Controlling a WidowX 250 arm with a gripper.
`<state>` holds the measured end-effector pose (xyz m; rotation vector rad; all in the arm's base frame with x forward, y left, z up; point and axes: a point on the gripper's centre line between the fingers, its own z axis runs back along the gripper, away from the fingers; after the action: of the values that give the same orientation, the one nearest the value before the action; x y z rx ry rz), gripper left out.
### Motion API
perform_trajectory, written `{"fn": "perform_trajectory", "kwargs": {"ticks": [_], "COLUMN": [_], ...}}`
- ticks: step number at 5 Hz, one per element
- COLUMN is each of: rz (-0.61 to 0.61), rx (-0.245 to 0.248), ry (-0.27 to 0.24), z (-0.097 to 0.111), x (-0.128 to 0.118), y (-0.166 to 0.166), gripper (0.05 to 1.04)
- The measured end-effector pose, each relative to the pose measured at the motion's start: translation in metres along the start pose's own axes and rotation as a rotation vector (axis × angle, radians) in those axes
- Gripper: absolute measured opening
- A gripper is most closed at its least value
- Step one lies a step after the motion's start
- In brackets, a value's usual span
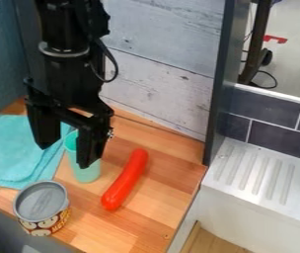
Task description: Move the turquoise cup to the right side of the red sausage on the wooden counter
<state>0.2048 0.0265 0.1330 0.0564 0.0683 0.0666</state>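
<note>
A wooden table (156,212) carries a turquoise cloth (14,148) at left. The black gripper (64,156) hangs with jaws spread, released. Rightward lies a red sausage (125,180); a can (42,207) stands in front, a mint cup (87,175) by the jaws.

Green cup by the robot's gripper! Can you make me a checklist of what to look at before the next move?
1. Is the gripper open? Ok: its jaws are apart.
2. Is the green cup standing up? Ok.
3. Can we see the whole cup? Not ok: one of the jaws covers part of it.
4. Is the cup right between the jaws? Cannot tell from this slanted view.
5. Is the red sausage apart from the cup? Ok: wood shows between them.
6. Is the blue-green cloth apart from the cup? Cannot tell: they look very close.
</note>
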Motion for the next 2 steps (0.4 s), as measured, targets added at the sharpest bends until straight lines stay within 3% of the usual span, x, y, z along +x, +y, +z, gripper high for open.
{"fn": "perform_trajectory", "kwargs": {"ticks": [1, 2], "rz": [-0.002, 0.004], "rx": [0.0, -0.001], "ry": [0.011, -0.025], "z": [-0.002, 0.004], "x": [0.0, 0.017], "y": [0.0, 0.004], "gripper": [1.001, 1.001]}}
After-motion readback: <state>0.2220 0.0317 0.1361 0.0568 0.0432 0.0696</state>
